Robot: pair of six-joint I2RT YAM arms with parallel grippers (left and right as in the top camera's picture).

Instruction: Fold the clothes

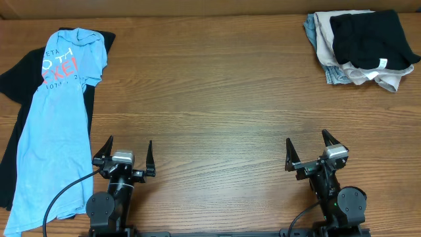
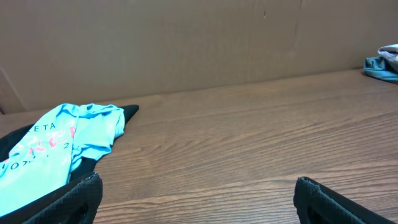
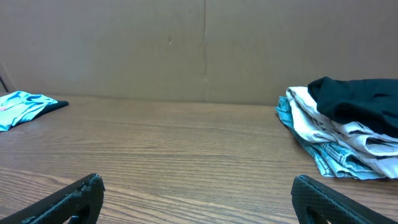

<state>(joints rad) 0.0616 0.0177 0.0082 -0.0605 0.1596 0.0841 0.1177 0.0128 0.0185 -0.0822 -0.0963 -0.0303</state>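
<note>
There is one light blue T-shirt (image 1: 56, 131), one black garment (image 1: 13, 78) and one pile of clothes (image 1: 358, 46) with at least three pieces. The grippers are two: left gripper (image 1: 129, 141), right gripper (image 1: 307, 137).

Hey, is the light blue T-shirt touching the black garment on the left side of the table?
Touching. The overhead view shows the blue T-shirt lying directly on top of the black garment, whose fabric sticks out along both its edges.

Lt blue T-shirt (image 1: 56, 131) — white, red-orange print; blk garment (image 1: 12, 79), woodgrain table (image 1: 210, 99)
</note>
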